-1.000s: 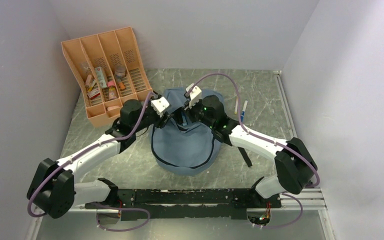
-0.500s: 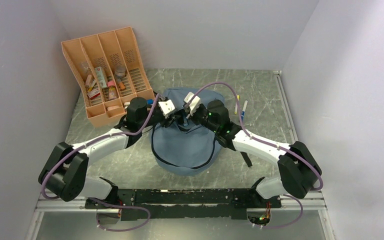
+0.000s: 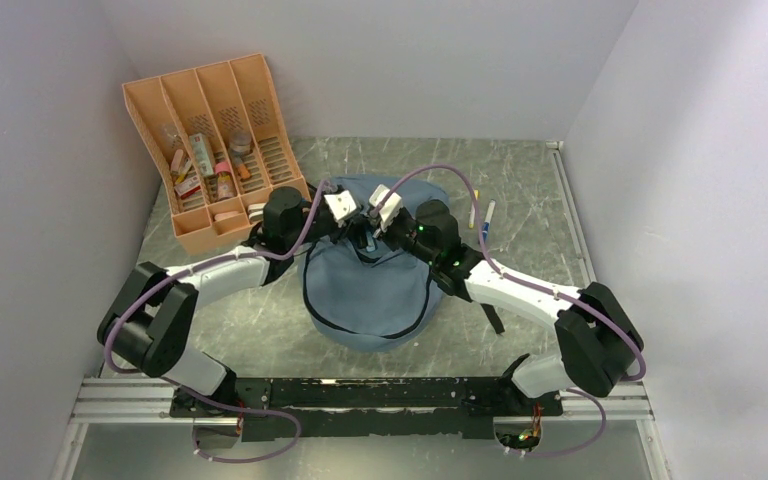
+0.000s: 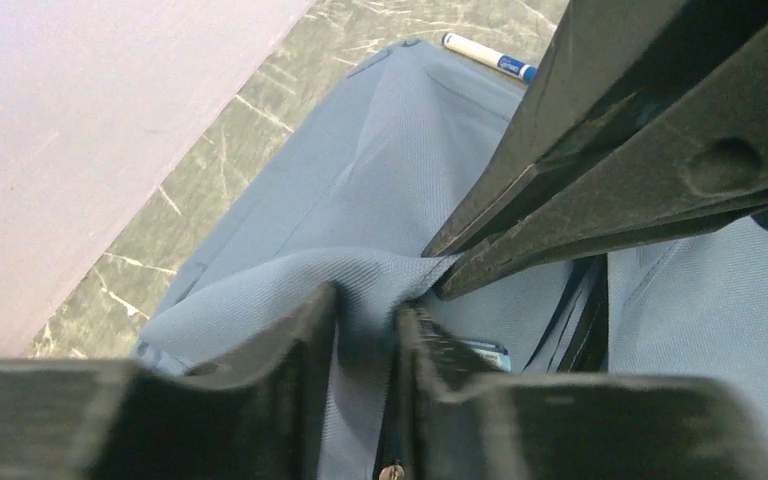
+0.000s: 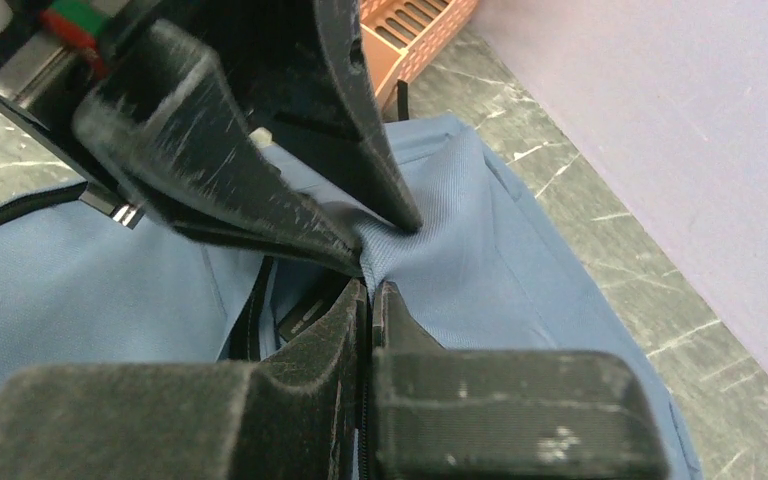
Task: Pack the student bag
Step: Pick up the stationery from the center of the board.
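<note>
- Both arms reach forward and inward, their wrists almost meeting tip to tip.
- Left gripper (image 4: pixel 365 310): jaws set close, nipping a fold of the student bag (image 4: pixel 380 180).
- Right gripper (image 5: pixel 368 295): jaws pressed together, pinching the same fold.

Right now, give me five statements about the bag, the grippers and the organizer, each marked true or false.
1. The left gripper and the right gripper both pinch the student bag fabric. True.
2. The bag sits inside the orange organizer. False: it lies on the table beside it.
3. A white marker lies on the table on the right arm's side of the bag. True.
4. The organizer is empty. False: its slots hold small items.
5. The right gripper holds the marker. False: it grips bag fabric.
</note>
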